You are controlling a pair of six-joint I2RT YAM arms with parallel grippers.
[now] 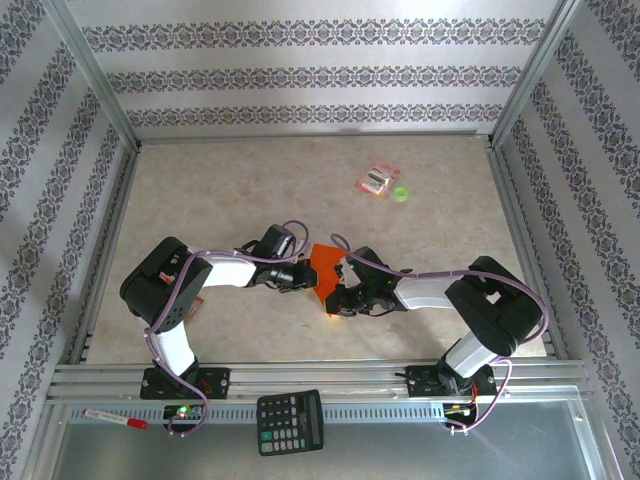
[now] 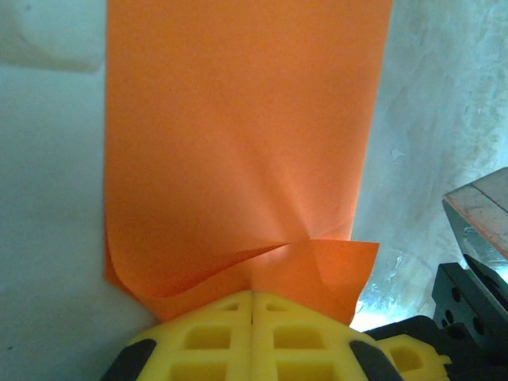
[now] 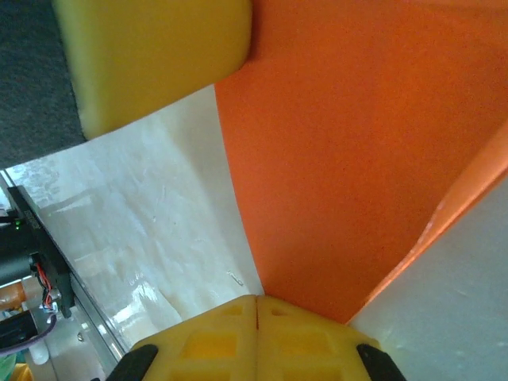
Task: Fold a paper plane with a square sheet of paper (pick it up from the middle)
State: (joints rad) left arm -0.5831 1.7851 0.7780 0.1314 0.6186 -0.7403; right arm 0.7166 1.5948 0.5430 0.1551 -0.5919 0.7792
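The thin, bright orange sheet of paper (image 1: 322, 262), partly folded and creased, is near the middle of the beige counter (image 1: 220, 190), between the two arms. The left end effector (image 2: 252, 305) has its yellow fingers pressed together, clamped on the sheet's left edge. The right end effector (image 3: 256, 305) is likewise closed on the sheet from the right. A small pink-red packet (image 1: 379, 180) lies well apart, toward the back.

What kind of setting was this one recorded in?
Most likely a purpose-built robot data-collection cell: patterned wall panels in an aluminium frame enclose a marble-look table, and the left arm and right arm are bolted to rails at its near edge.
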